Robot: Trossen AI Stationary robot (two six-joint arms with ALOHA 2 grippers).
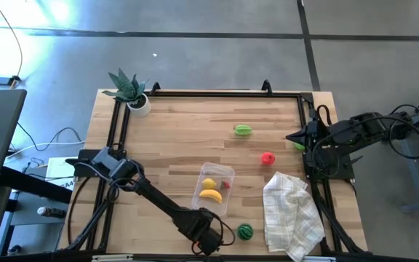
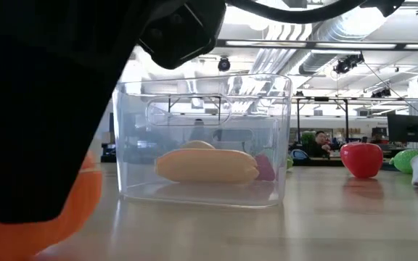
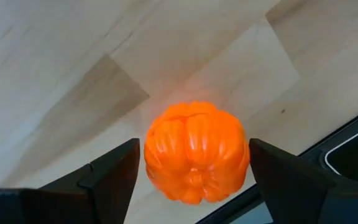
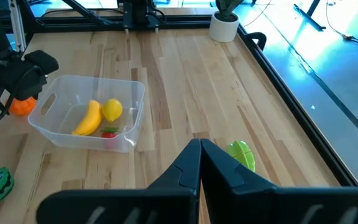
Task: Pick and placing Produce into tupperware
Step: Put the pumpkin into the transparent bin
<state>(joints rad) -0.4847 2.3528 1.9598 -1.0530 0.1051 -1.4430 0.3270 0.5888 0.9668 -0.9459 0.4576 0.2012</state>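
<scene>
An orange toy fruit [image 3: 196, 152] sits on the wooden table near its front edge, also seen in the low view [image 2: 85, 203] and right wrist view [image 4: 22, 106]. My left gripper [image 3: 194, 174] points down over it, open, one finger on each side. The clear tupperware [image 1: 214, 188] stands just beyond, holding a banana [image 1: 211, 195], a lemon [image 1: 209, 183] and a small red piece [image 1: 225, 185]. My right gripper [image 4: 201, 149] waits shut above the table's right edge. My left gripper comes at the orange fruit from above, pointing down, a finger [image 3: 114, 177] close to each side of it. The fruit rests on the table. I cannot tell whether the fingers touch it.
A striped watermelon [image 1: 245, 231] lies right of my left gripper. A red fruit [image 1: 268, 158], a green one [image 1: 243, 130] and another green one [image 4: 241, 154] lie farther off. A white checked cloth [image 1: 291, 215] covers the near right corner; a potted plant [image 1: 129, 91] stands far left.
</scene>
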